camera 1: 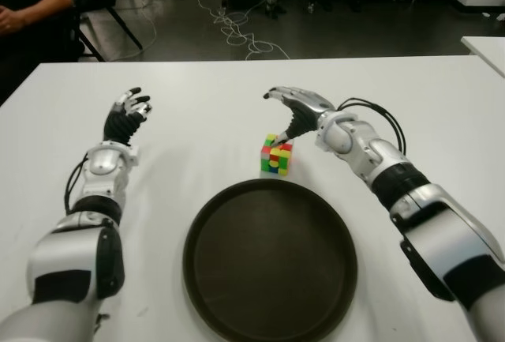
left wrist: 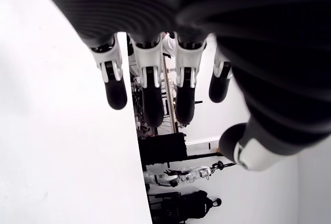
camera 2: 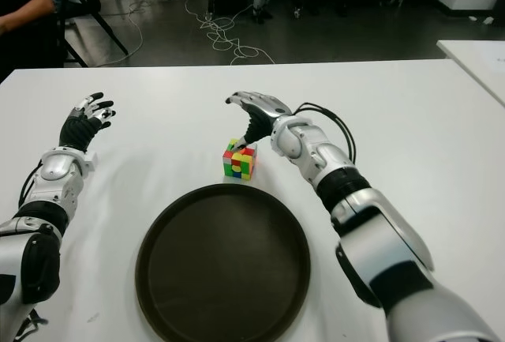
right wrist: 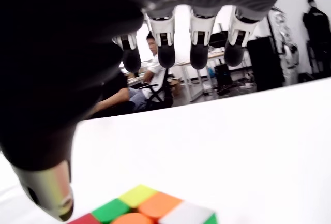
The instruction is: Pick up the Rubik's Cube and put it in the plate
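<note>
No brand, label or writing could be read on anything in view. Nearest the robot, a round dark plate (camera 1: 270,267) with a raised rim lay empty on the white table (camera 1: 442,105). Just beyond its far rim, close but apart from it, stood the Rubik's Cube (camera 1: 276,155), flat on the table, its faces a scrambled patchwork of green, yellow, red, orange and pink squares.

The right hand (camera 1: 293,110) hung above the cube and slightly to its far right, palm down. Its fingers (right wrist: 200,54) were extended and spread over the cube, curling around nothing, and its thumb (right wrist: 51,195) reached down beside the cube's top; whether the thumb tip actually touched the cube could not be told. In the right wrist view, the cube's top squares showed below the open palm.

At a similar depth, well to the left of the cube, the left hand (camera 1: 126,115) showed with its fingers (left wrist: 150,94) partly curled, slightly apart, holding nothing.

Farther off, beyond the table's far edge, cables (camera 1: 237,30) trailed across the dark floor, and a seated person (camera 1: 28,10) showed at the far left.
</note>
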`<state>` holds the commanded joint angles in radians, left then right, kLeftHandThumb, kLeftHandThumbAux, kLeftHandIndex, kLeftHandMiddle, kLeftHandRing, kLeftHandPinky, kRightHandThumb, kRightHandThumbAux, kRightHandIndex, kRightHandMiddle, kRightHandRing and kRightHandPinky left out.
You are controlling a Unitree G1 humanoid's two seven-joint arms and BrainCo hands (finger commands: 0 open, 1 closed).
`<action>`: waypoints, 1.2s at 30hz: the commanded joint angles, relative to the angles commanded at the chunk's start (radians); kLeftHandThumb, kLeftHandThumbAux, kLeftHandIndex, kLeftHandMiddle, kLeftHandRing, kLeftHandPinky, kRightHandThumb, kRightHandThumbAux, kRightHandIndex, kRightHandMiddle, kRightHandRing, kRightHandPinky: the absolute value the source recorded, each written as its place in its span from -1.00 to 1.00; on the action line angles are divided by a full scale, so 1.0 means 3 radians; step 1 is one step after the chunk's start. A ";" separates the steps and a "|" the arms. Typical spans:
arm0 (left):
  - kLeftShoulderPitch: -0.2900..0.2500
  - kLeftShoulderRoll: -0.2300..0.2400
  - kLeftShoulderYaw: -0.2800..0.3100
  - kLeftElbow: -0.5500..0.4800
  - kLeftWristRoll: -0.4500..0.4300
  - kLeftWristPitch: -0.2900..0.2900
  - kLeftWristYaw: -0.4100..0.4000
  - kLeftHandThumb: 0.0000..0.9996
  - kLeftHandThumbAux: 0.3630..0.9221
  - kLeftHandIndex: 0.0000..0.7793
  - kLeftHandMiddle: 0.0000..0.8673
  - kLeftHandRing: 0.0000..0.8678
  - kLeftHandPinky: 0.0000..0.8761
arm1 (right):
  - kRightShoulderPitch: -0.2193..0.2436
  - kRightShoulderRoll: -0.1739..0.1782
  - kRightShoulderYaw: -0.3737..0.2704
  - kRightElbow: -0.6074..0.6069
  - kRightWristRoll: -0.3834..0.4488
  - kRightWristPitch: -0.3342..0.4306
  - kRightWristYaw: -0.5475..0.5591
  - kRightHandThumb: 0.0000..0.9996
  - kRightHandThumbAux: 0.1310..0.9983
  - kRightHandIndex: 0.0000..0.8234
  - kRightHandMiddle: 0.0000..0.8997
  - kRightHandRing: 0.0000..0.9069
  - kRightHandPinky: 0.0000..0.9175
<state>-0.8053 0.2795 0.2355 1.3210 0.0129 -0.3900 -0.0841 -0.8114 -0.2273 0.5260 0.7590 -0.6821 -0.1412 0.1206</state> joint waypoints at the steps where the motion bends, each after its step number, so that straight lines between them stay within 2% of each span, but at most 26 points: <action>1: 0.0000 -0.0002 0.0001 0.0000 -0.0001 -0.0001 0.0000 -0.62 -0.16 -0.66 -0.52 -0.58 -0.69 | 0.0022 -0.0008 0.0000 -0.0046 -0.0004 0.0026 0.0023 -1.00 0.40 -0.85 -0.90 -0.86 -0.80; 5: -0.0002 -0.0003 0.0003 0.0003 -0.0003 0.0007 -0.0005 -0.63 -0.18 -0.67 -0.52 -0.58 -0.69 | 0.0086 -0.0016 0.0031 -0.0091 -0.0043 0.0099 0.0071 -1.00 0.40 -0.87 -0.91 -0.87 -0.82; 12: -0.0009 0.0007 0.0000 0.0009 0.0005 0.0029 0.0004 -0.61 -0.15 -0.72 -0.57 -0.64 -0.76 | 0.0082 -0.0020 0.0099 -0.0085 -0.0119 0.0209 0.0109 -1.00 0.42 -0.94 -0.93 -0.92 -0.87; 18: -0.0011 0.0013 -0.0011 0.0009 0.0015 0.0018 -0.0017 -0.62 -0.15 -0.71 -0.56 -0.64 -0.76 | 0.0015 0.0019 0.0200 0.0092 -0.0264 0.0286 -0.0022 -1.00 0.45 -0.97 -0.93 -0.93 -0.89; 22: -0.0015 0.0016 -0.0023 0.0009 0.0026 0.0015 -0.0025 -0.64 -0.15 -0.67 -0.53 -0.59 -0.68 | -0.0009 0.0022 0.0250 0.0139 -0.0334 0.0310 -0.0108 -1.00 0.50 -0.96 -0.93 -0.92 -0.88; 36: -0.0027 0.0026 -0.0018 0.0014 0.0019 0.0063 -0.0023 -0.61 -0.21 -0.68 -0.55 -0.59 -0.68 | -0.0062 0.0055 0.0341 0.0255 -0.0445 0.0353 -0.0264 -1.00 0.55 -0.94 -0.92 -0.90 -0.87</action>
<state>-0.8135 0.2871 0.2300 1.3251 0.0185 -0.3712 -0.0910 -0.8299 -0.2109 0.6281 0.8356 -0.8157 -0.0352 0.0415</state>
